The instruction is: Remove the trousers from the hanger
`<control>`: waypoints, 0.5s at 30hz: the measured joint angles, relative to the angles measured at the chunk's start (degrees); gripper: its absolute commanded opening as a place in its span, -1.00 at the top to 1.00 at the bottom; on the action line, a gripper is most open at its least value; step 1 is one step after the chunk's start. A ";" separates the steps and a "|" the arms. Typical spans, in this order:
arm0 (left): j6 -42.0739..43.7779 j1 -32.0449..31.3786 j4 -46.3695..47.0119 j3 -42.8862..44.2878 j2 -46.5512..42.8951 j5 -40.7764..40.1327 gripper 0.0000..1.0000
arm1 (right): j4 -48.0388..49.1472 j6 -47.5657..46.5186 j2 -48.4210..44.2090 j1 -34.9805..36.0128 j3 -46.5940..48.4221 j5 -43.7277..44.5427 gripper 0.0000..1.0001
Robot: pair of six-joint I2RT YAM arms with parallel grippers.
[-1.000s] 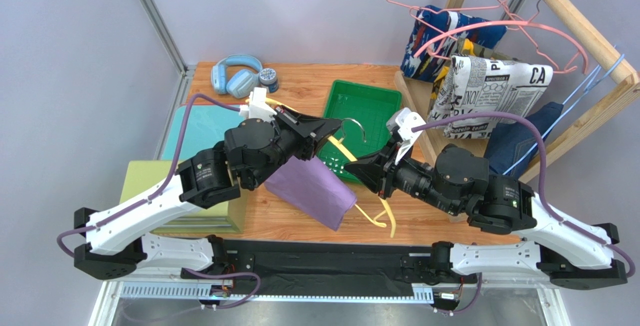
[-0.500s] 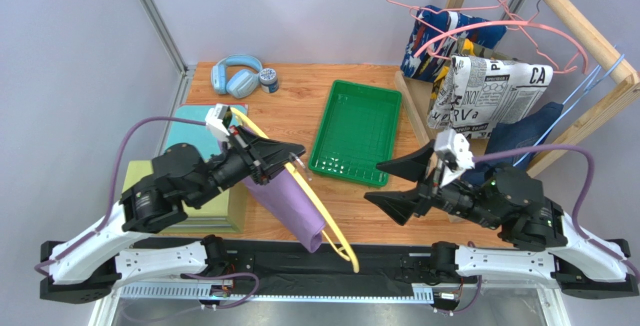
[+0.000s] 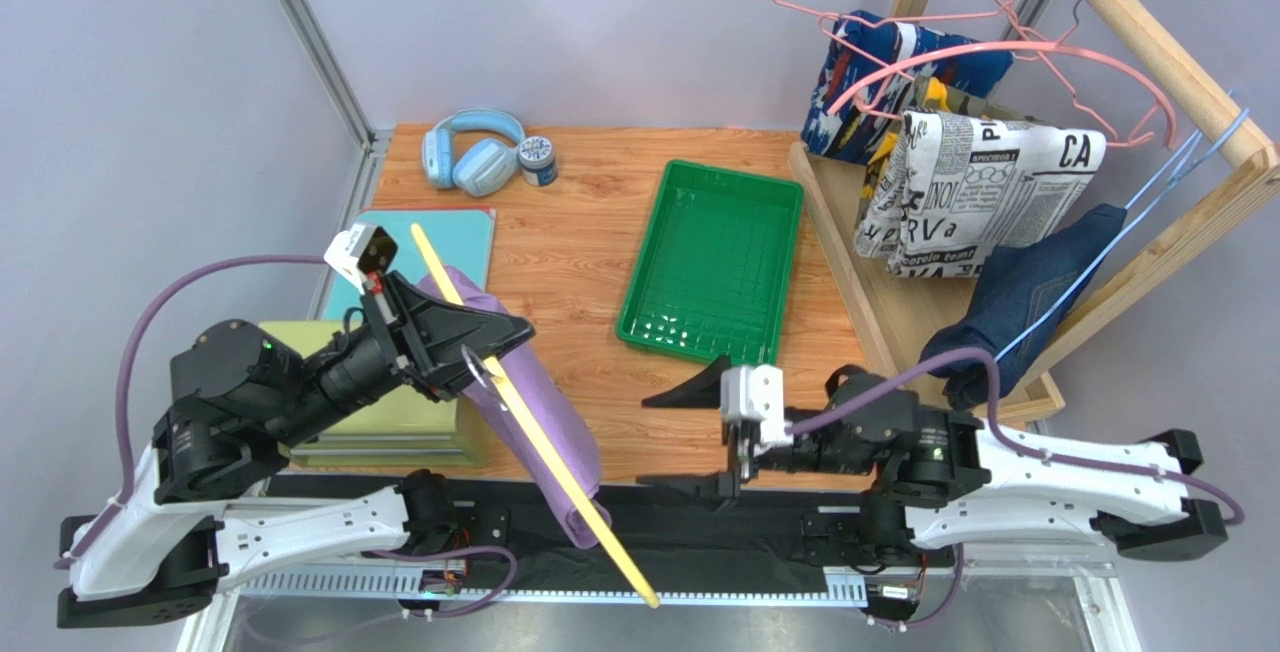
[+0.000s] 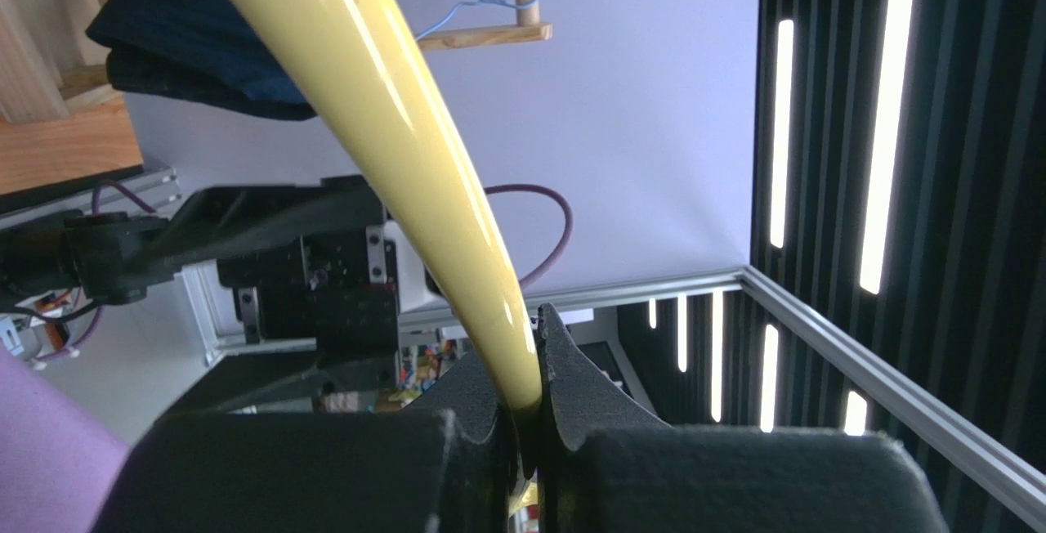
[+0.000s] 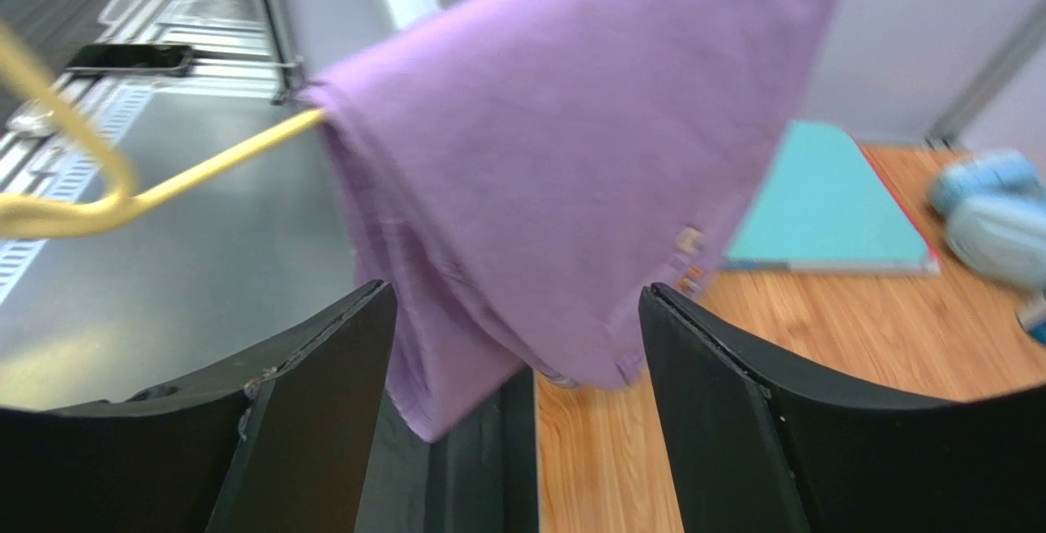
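A yellow hanger (image 3: 526,420) slants over the table's near edge, and my left gripper (image 3: 508,340) is shut on its bar. In the left wrist view the jaws pinch that yellow hanger (image 4: 405,128) at my left gripper (image 4: 528,355). The purple trousers (image 3: 529,409) hang draped over the hanger. To their right, low by the near edge, my right gripper (image 3: 687,435) stands open and points left at them. From the right wrist the purple trousers (image 5: 577,153) hang just ahead of my right gripper (image 5: 516,298), with their lower edge between the finger lines, untouched.
A green tray (image 3: 714,255) lies mid-table. Blue headphones (image 3: 473,150) and a small jar (image 3: 537,160) sit at the back left. A teal book (image 3: 458,232) and an olive box (image 3: 376,420) are on the left. The wooden rack (image 3: 1172,67) on the right carries newsprint trousers (image 3: 977,187), denim trousers (image 3: 1037,292), abstract-print trousers (image 3: 872,67) and pink hangers (image 3: 962,22).
My left arm has drawn back toward the near left, carrying the hanger and purple trousers. My right gripper has let go, opened wide and pulled back to the near edge.
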 measured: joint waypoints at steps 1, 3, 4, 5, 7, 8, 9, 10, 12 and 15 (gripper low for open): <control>0.00 0.00 -0.44 0.46 -0.26 -0.15 1.00 | 1.84 -1.14 0.98 2.16 -0.24 0.11 -0.56; 0.02 0.00 -1.22 1.57 -0.72 -0.48 1.00 | 5.35 -3.10 2.75 5.88 -0.39 0.83 -0.56; 0.04 0.00 -1.44 2.12 -0.83 -0.66 1.00 | 7.04 -3.87 3.48 7.15 -0.46 1.33 -0.55; 0.07 0.00 -1.51 2.71 -0.85 -0.81 1.00 | 8.37 -4.42 4.00 7.91 -0.59 1.73 -0.55; 0.09 0.00 -1.49 3.50 -0.87 -1.03 1.00 | 11.08 -5.49 4.94 8.83 -0.90 2.71 -0.54; 0.07 0.00 -1.46 3.58 -0.87 -1.05 1.00 | 12.04 -5.81 5.22 9.05 -0.98 3.17 -0.50; 0.04 0.00 -1.51 3.61 -0.94 -1.03 1.00 | 13.35 -6.12 5.55 9.42 -1.09 3.89 -0.48; 0.04 0.00 -1.57 3.61 -0.94 -1.01 1.00 | 14.32 -6.29 5.95 9.66 -1.11 4.81 -0.46; 0.02 0.00 -1.73 3.58 -0.94 -0.98 1.00 | 16.28 -6.47 6.91 10.10 -1.11 6.23 -0.36; 0.04 0.00 -1.95 3.58 -0.98 -0.98 1.00 | 18.73 -6.64 9.20 10.38 -1.07 7.85 -0.22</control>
